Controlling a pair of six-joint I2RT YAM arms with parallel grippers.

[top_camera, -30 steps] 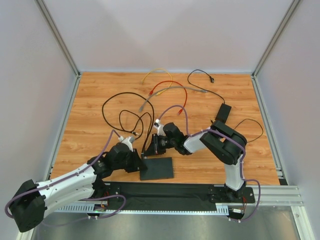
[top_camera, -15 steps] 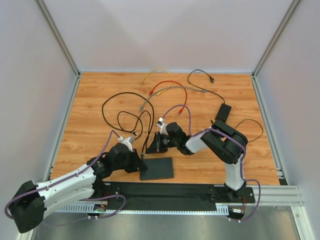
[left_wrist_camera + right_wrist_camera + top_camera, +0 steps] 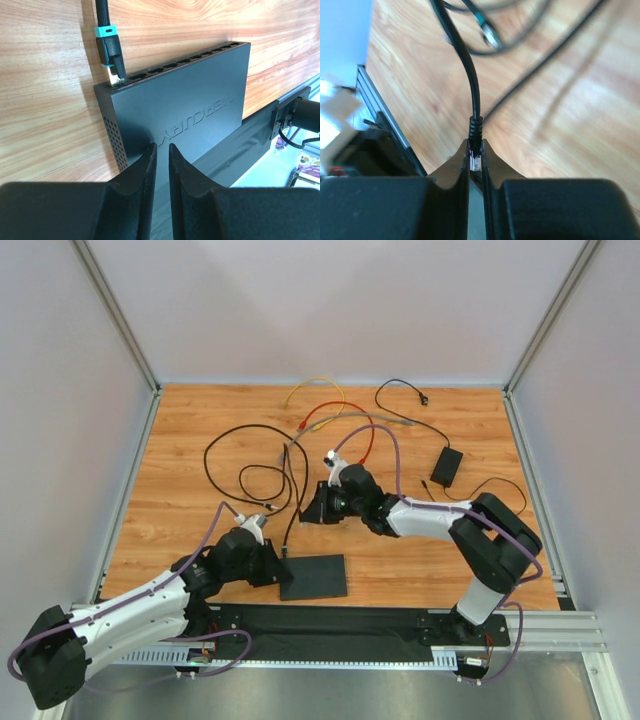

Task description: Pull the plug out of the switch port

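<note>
The switch [image 3: 318,577], a flat black box, lies at the table's near edge; in the left wrist view [image 3: 190,110] its row of sockets runs along the far edge. My left gripper [image 3: 278,568] [image 3: 161,145] is slightly open and empty, its tips over the switch's near left part. My right gripper [image 3: 306,512] [image 3: 475,145] is shut on a clear plug [image 3: 475,162] with a black cable, held away from the switch's socket edge. A second plug with a teal band [image 3: 111,52] rests with its tip at the switch's far left corner; I cannot tell if it is seated.
Black cable loops [image 3: 240,445] lie to the left. Yellow [image 3: 315,383], red [image 3: 340,410] and grey [image 3: 350,418] cables lie at the back. A small black power adapter [image 3: 447,466] sits to the right. A black rail [image 3: 330,620] runs along the table's near edge.
My right gripper has moved back and away from the switch's socket edge with the plug and its black cable. The right arm has stretched out. The left gripper has stayed put.
</note>
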